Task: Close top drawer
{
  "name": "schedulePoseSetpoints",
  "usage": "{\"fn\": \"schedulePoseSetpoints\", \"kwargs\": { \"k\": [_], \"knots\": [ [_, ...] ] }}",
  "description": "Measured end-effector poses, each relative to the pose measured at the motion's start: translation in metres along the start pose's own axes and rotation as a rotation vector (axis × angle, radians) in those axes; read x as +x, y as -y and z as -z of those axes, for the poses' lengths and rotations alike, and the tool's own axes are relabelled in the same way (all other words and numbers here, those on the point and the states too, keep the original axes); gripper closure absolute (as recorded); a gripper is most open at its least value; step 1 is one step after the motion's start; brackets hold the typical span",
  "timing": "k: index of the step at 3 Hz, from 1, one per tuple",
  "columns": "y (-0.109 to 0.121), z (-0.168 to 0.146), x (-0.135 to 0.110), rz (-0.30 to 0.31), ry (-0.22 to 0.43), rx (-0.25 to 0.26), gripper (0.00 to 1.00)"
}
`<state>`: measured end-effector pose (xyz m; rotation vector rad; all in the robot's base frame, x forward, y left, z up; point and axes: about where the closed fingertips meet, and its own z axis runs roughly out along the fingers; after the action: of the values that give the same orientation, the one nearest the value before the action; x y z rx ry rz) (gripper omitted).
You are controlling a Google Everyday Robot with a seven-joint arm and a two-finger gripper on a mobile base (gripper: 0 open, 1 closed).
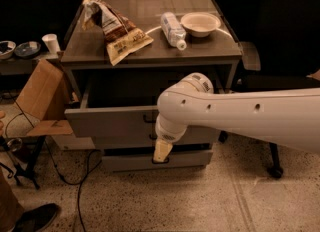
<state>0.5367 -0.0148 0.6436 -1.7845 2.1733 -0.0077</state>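
The top drawer (107,121) is standing pulled out of the bench (150,52), its wide grey front running left to right and sitting well forward of the frame. The white arm (235,116) is reaching in from the right and crossing the drawer's right half, partly covering the dark handle (148,119) at its centre. The tool (162,152) is hanging point-down from the wrist, just below the drawer's front edge and in front of the lower drawers (125,162). I cannot tell whether it is wide or narrow, and it is holding nothing that I can see.

So the drawer front is lying up and behind the tool. To my eye the push is needing the tool lifted to panel height near the handle, then driven straight back across the drawer's long axis.

On the bench top a crumpled bag (117,32), a bottle (173,29) on its side and a bowl (200,23) are sitting. The bag and bottle are carrying print, but none of it is readable from here
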Motion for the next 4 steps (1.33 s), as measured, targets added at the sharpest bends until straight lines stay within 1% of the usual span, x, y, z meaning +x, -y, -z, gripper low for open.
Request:
{"fn": "schedulePoseSetpoints", "kwargs": {
  "k": [2,3,4],
  "knots": [
    [0.013,0.001,-0.003,-0.013,-0.031,0.004,0.71],
    [0.017,0.005,-0.004,-0.015,-0.036,0.005,0.67],
    [0.022,0.007,-0.007,-0.017,-0.043,0.010,0.43]
  ]
}}
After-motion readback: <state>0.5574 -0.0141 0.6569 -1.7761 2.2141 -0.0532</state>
